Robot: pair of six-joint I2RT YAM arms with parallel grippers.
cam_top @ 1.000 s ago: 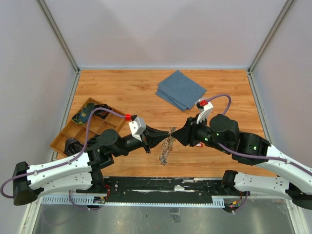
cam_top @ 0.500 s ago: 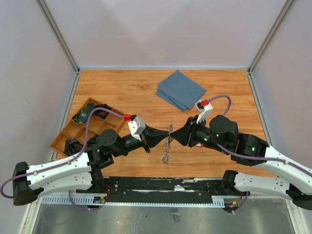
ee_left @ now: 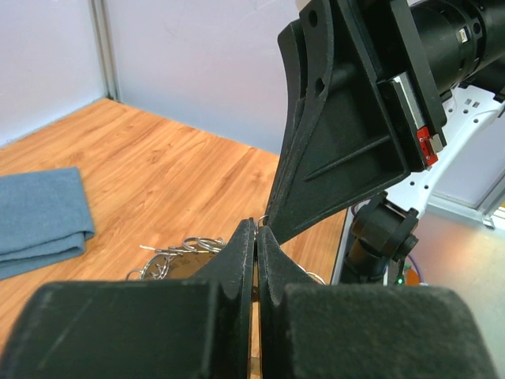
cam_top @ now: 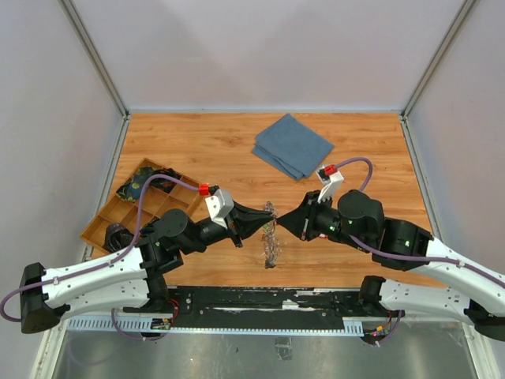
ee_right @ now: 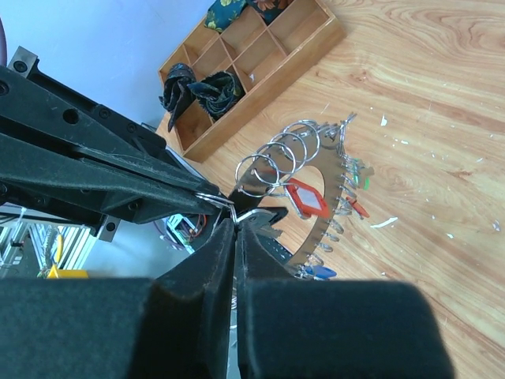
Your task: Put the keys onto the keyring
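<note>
**Both grippers closed at the keyring, ring off the table**

The left gripper [ee_left: 255, 251] is pressing its fingers together on a thin wire loop at the edge of the keyring [cam_top: 271, 239]. The right gripper [ee_right: 234, 230] is meeting it tip to tip, fingers likewise pressed together on a wire loop. The keyring is hanging between and below the two tips, above the table [cam_top: 189, 150]. A red-tagged key [ee_right: 307, 198] and a blue one [ee_right: 319, 272] are dangling from it. A wooden tray [ee_right: 268, 93] is sitting to the left, and a folded blue cloth [cam_top: 293, 145] is lying well apart at the far side.
</note>
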